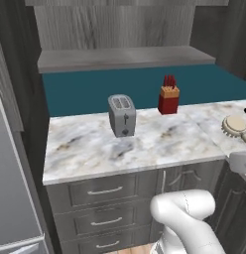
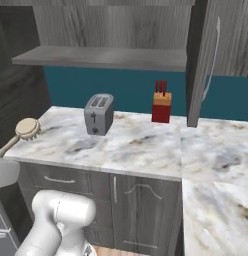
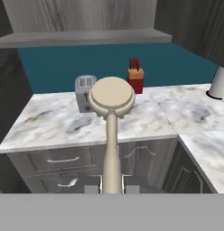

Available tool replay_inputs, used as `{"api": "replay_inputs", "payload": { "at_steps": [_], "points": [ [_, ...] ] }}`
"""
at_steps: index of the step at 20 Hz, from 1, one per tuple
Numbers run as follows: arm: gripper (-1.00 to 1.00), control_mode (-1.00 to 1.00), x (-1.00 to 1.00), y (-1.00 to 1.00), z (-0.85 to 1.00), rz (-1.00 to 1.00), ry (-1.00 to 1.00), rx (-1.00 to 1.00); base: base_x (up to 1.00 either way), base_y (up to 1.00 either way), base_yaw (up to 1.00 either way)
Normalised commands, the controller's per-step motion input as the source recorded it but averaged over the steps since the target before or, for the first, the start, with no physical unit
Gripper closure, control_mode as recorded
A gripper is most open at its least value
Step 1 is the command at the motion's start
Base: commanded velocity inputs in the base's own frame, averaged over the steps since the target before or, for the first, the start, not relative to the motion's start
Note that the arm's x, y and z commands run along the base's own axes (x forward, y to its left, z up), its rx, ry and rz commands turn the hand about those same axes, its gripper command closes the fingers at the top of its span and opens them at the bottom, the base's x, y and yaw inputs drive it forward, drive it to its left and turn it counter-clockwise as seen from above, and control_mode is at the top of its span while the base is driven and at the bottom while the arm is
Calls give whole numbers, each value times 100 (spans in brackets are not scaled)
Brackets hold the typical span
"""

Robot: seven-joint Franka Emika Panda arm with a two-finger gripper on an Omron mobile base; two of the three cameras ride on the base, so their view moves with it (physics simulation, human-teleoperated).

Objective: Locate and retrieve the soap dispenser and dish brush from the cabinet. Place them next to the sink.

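One thing of the task is in our grip: the gripper [image 3: 112, 184], at the bottom middle of the hand view, is clamping the dish brush [image 3: 111, 104] by its thin handle, head pointing up. Behind the brush head, in frame centre, the toaster [image 3: 85, 92] and knife block [image 3: 135, 79] are standing. We are judging that the long handle could swivel and slip, or the head could hit them.

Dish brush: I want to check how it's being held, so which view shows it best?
The hand view: the dish brush runs centred from round head down its whole handle into the shut gripper. The left base view catches just its head at the right edge; the right base view shows head and part of the handle at the left edge.
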Motion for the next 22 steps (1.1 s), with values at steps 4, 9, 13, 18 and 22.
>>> {"api": "replay_inputs", "payload": {
  "at_steps": [4,9,13,18,22],
  "points": [
    [100,100,0,0,0,0,0,0,-2,6,-7],
    [100,100,0,0,0,0,0,0,-24,0,-32],
    [100,100,0,0,0,0,0,0,-23,0,-40],
    [100,100,0,0,0,0,0,0,-20,0,-43],
    [100,100,0,0,0,0,0,0,-17,0,-44]
  ]
}}
